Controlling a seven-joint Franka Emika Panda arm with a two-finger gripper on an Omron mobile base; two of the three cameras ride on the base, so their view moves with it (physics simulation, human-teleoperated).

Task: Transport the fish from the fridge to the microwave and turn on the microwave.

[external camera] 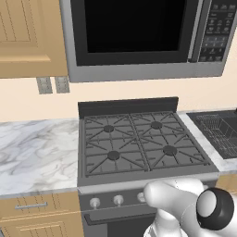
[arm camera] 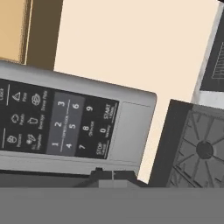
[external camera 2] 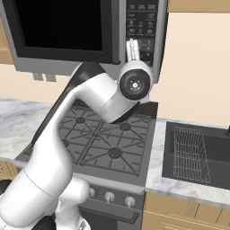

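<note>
The microwave [external camera: 134,32] hangs above the stove with its black window door closed. Its dark button panel [external camera 2: 141,22] is at the right end. My gripper [external camera 2: 131,48] is raised in front of the lower part of that panel, fingers pointing at it. In the hand view the keypad [arm camera: 57,122] is close, with the start button [arm camera: 108,113] near its edge, and the fingertips of my gripper [arm camera: 112,174] are pressed together with nothing between them. The fish and the fridge are out of view.
A gas stove [external camera: 139,141] with dark grates sits right below the microwave, with knobs [external camera: 118,200] on its front. A marble counter [external camera: 37,152] lies to its left, and a dark sink with a wire rack [external camera 2: 193,152] to its right. Wooden cabinets [external camera: 28,37] flank the microwave.
</note>
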